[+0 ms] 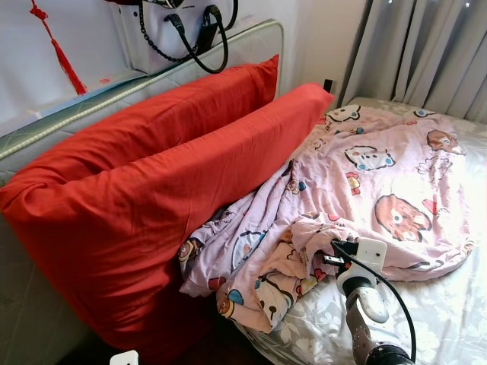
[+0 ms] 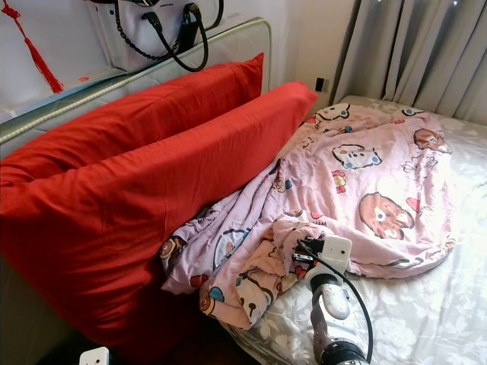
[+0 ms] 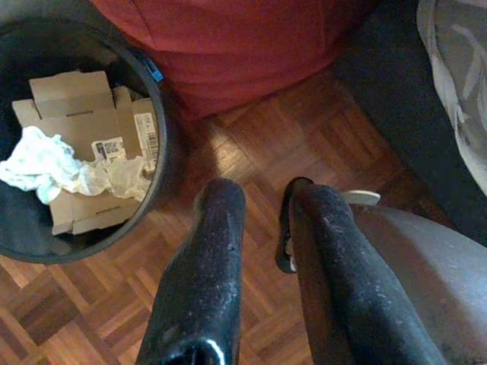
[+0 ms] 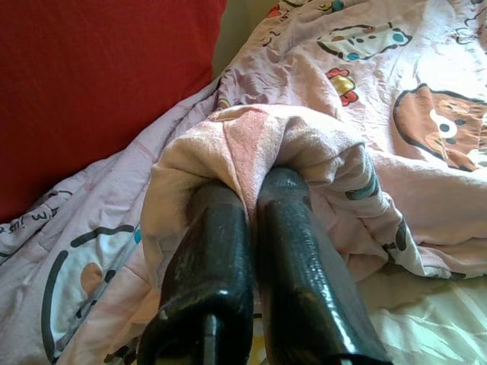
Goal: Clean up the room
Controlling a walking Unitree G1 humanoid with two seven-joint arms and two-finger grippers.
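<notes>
I have the right hand point(image 4: 255, 179) out over the bed point(image 1: 449, 319), its two black fingers point(image 4: 213, 251) pressed together on a fold of the pink cartoon blanket point(image 1: 365, 182). The cloth bunches between the fingertips. From the head camera the right arm point(image 1: 365, 304) reaches in from the lower right, wrist at the blanket's near edge.

The blanket lies crumpled across the bed, one end spread toward the curtains point(image 1: 426, 53), the other trailing down against the red pillows point(image 1: 152, 190). Two long red pillows stand on edge, leaning against the padded headboard point(image 1: 91, 103). A black-handled bag point(image 1: 190, 30) stands on the ledge above, a red tassel point(image 1: 57, 46) beside it. The bed sheet is pale with a flower print.

The left hand point(image 3: 262, 220) hangs low over the wood parquet floor point(image 3: 251, 144), fingers slightly apart and holding nothing. Just beside it stands a dark round bin point(image 3: 156, 152) with flattened cardboard point(image 3: 76, 106) and crumpled white paper point(image 3: 46, 163) inside. The red pillow's lower end sits right behind the bin.
</notes>
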